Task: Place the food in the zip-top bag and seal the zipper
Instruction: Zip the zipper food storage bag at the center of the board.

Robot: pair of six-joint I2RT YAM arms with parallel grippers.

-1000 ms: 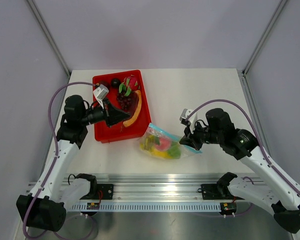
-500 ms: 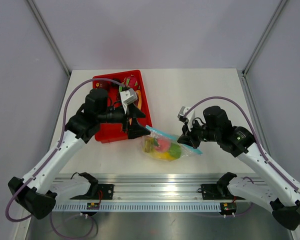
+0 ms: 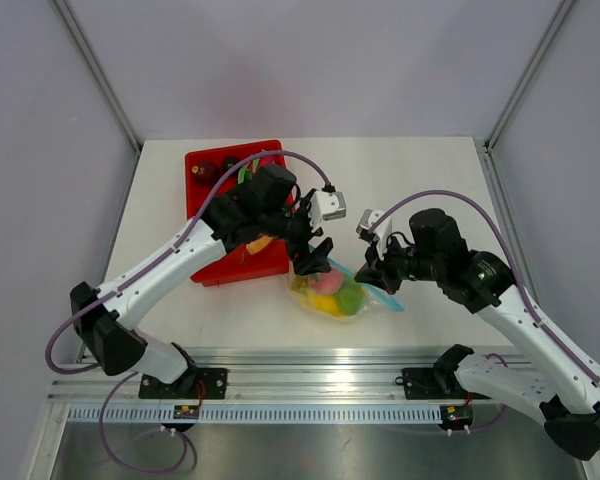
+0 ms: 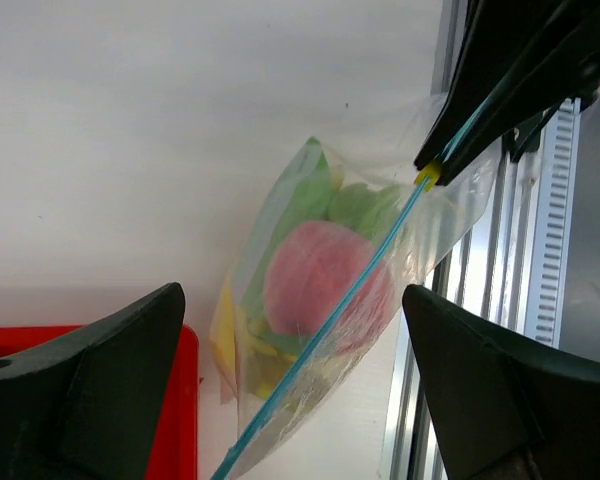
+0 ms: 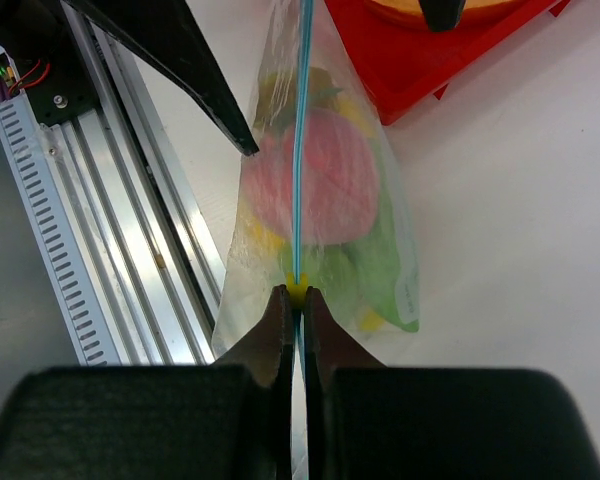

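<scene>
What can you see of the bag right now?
The bag is a clear, crinkly plastic pouch on the white table, just off the red tray. It holds a pink round fruit plus green and yellow pieces. Its teal zipper runs along the upper edge as one straight line. The shut right gripper pinches its end at a yellow tab. The open left gripper hangs over it, not touching.

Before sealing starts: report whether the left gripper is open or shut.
Open: left gripper jaws stand wide apart over the bag, holding nothing.
</scene>
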